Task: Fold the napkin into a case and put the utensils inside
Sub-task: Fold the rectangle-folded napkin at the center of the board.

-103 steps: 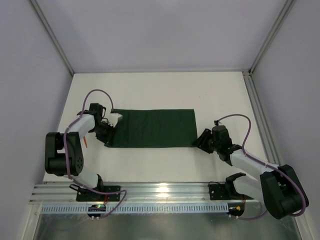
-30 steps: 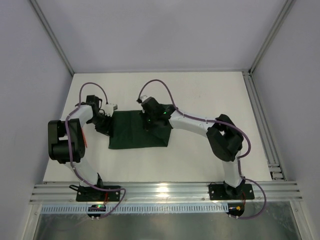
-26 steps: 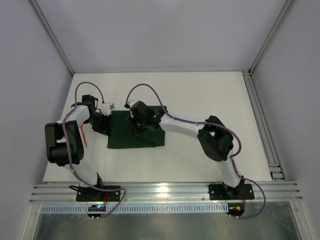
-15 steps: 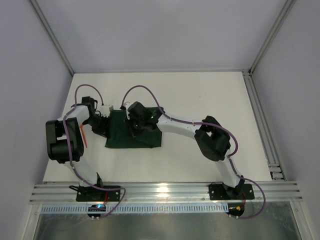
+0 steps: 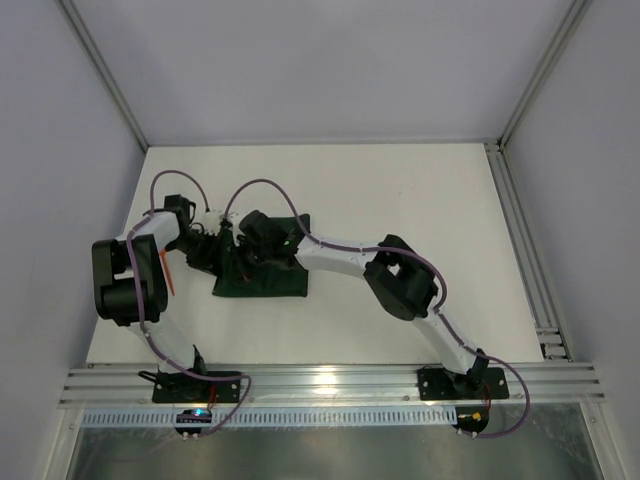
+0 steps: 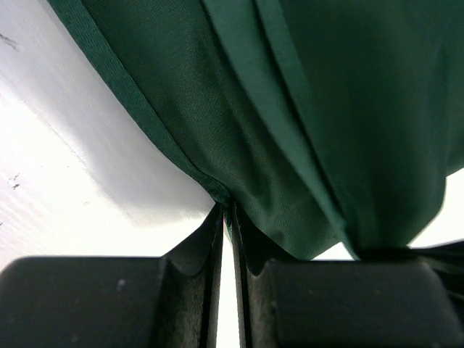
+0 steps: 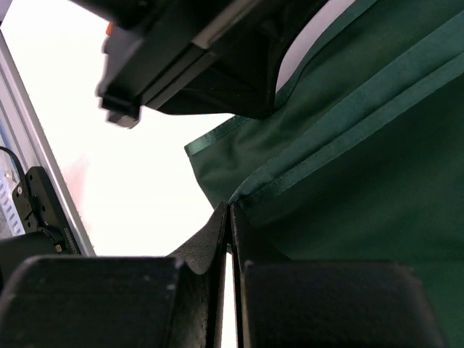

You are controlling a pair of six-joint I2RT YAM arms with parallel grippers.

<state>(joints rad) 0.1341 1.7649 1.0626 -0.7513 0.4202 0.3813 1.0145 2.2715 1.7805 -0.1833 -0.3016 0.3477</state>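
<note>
The dark green napkin point(image 5: 275, 281) lies folded over on the white table, left of centre. My left gripper point(image 5: 213, 252) is at its left end, shut on a hem of the cloth point(image 6: 290, 109); its tips point(image 6: 226, 217) pinch the fold. My right gripper point(image 5: 243, 252) reaches across from the right and is shut on another hemmed edge of the napkin point(image 7: 362, 145), its tips point(image 7: 230, 217) close to the left gripper's body point(image 7: 188, 51). One orange utensil point(image 5: 172, 280) shows as a sliver beside the left arm; any others are hidden.
An aluminium rail point(image 5: 320, 385) runs along the near edge by the arm bases. A metal frame strip point(image 5: 520, 230) borders the table's right side. Grey walls close the left, back and right. The right arm stretches diagonally across the middle of the table.
My right gripper has carried the napkin's right end leftward over the cloth, right up to the left gripper. The napkin is now about half as wide. The left gripper has just closed on the cloth.
</note>
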